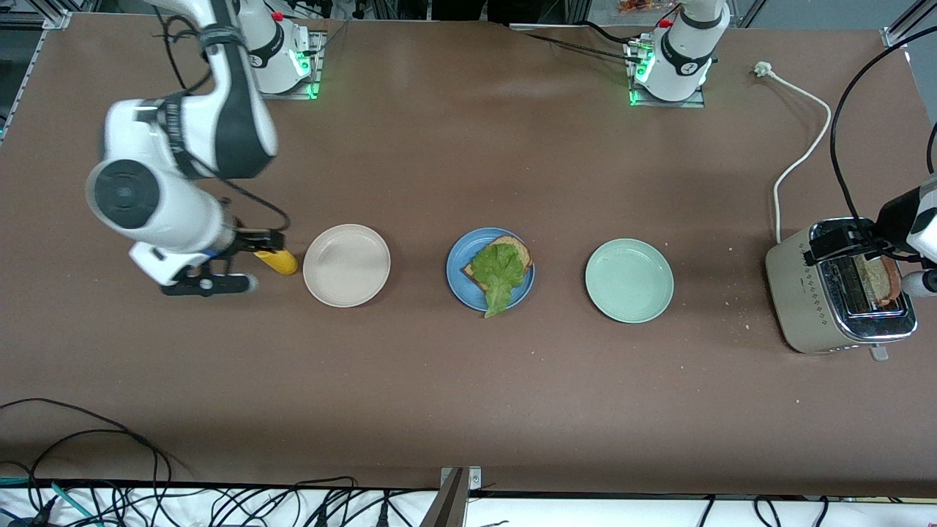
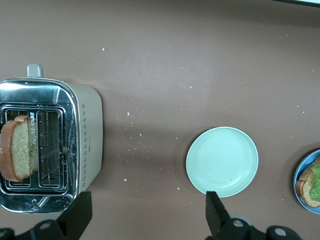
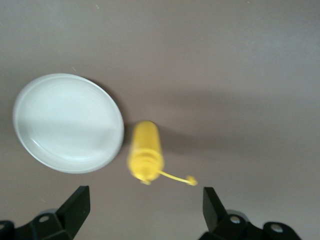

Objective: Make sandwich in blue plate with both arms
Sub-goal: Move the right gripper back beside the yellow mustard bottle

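The blue plate point(image 1: 455, 274) lies mid-table and holds a brown bread slice point(image 1: 516, 246) with a ruffled green lettuce leaf point(image 1: 500, 269) on top, its tip hanging over the rim. The plate's edge point(image 2: 300, 172) also shows in the left wrist view. A second bread slice point(image 1: 880, 282) point(image 2: 17, 150) stands in the toaster point(image 1: 798, 293) point(image 2: 87, 130). My left gripper point(image 1: 842, 245) point(image 2: 148, 215) hangs open and empty over the toaster. My right gripper point(image 1: 208, 284) point(image 3: 145, 210) is open and empty, high near a yellow bottle point(image 1: 277, 260) point(image 3: 145, 150).
A beige-white plate point(image 1: 346, 265) point(image 3: 67, 122) lies between the yellow bottle and the blue plate. A pale green plate point(image 1: 629, 280) point(image 2: 222, 161) lies between the blue plate and the toaster. The toaster's white cable point(image 1: 798, 154) runs toward the bases. Crumbs dot the table near the toaster.
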